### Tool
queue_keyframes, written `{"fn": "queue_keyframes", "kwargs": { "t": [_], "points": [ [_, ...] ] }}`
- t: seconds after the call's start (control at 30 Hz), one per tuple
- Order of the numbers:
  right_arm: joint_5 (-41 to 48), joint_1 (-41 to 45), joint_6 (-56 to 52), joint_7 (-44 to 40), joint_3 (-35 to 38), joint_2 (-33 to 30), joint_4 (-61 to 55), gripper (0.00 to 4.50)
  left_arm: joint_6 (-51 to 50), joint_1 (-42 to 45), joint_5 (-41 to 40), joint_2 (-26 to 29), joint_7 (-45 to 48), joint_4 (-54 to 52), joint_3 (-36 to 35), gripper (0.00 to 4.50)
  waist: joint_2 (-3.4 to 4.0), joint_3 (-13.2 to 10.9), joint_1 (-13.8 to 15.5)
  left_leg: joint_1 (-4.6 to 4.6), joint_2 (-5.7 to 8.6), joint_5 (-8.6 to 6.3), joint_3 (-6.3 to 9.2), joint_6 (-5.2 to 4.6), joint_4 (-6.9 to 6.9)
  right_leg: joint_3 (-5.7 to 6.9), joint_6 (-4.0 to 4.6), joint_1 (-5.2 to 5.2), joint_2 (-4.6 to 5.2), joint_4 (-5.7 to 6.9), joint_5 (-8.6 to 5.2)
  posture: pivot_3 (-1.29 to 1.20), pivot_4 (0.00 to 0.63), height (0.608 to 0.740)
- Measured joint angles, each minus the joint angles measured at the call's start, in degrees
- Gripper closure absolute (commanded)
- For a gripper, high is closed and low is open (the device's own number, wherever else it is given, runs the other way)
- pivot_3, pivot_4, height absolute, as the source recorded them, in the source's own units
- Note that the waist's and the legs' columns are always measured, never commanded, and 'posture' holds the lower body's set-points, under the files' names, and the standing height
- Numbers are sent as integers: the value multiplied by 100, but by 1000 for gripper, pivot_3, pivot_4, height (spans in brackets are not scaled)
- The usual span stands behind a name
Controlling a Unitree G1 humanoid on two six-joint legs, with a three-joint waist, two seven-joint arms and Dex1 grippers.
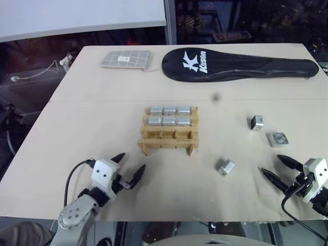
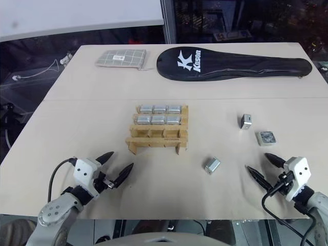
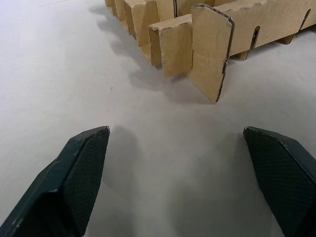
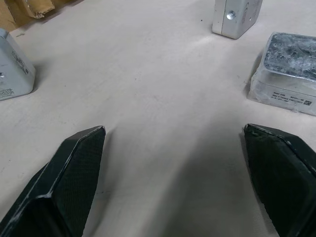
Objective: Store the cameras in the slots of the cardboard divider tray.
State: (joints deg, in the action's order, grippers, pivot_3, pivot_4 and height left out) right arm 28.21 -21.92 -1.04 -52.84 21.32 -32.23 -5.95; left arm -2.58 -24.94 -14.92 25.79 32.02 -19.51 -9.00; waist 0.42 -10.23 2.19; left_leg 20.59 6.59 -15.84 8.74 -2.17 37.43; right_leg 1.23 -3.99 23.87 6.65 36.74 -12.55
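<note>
The cardboard divider tray [image 1: 169, 144] stands mid-table, with its corner close ahead in the left wrist view [image 3: 212, 49]. Several silver cameras [image 1: 169, 115] fill its two back rows; the front row is empty. Three loose cameras lie to the right: one upright [image 1: 257, 122], one flat [image 1: 279, 138] and one nearer the tray [image 1: 225, 166]. The right wrist view shows all three of them [image 4: 15, 74] [image 4: 237, 15] [image 4: 289, 74]. My left gripper [image 1: 130, 163] is open in front of the tray's left corner. My right gripper [image 1: 271, 164] is open just before the flat camera.
A grey checked pouch [image 1: 126, 58] and a long black racket cover [image 1: 238, 64] lie along the table's far edge. Both grippers hover near the table's front edge [image 1: 169, 221]. Bare tabletop lies between the tray and the loose cameras.
</note>
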Motion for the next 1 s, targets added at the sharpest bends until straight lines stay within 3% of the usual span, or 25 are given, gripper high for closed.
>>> {"fn": "queue_keyframes", "kwargs": {
  "t": [0.83, 1.0],
  "points": [
    [-58, 197, 3, 29, -4, 3, 128, 31, -39, 4, -210, 3, 219, 60, -67, 0, -4, -1, 0, 0, -1, -3, -14, -4, 0, -10, 0, 4, -2, 0, 0, 0, 150, 740],
    [-110, 466, -148, 626, 34, 75, 252, 31, 69, 91, -395, 222, 668, 256, -216, 0, -15, 4, 1, -2, -1, -2, -16, -4, 0, -13, -1, 5, -3, 0, 1, 0, 150, 740]
  ]
}}
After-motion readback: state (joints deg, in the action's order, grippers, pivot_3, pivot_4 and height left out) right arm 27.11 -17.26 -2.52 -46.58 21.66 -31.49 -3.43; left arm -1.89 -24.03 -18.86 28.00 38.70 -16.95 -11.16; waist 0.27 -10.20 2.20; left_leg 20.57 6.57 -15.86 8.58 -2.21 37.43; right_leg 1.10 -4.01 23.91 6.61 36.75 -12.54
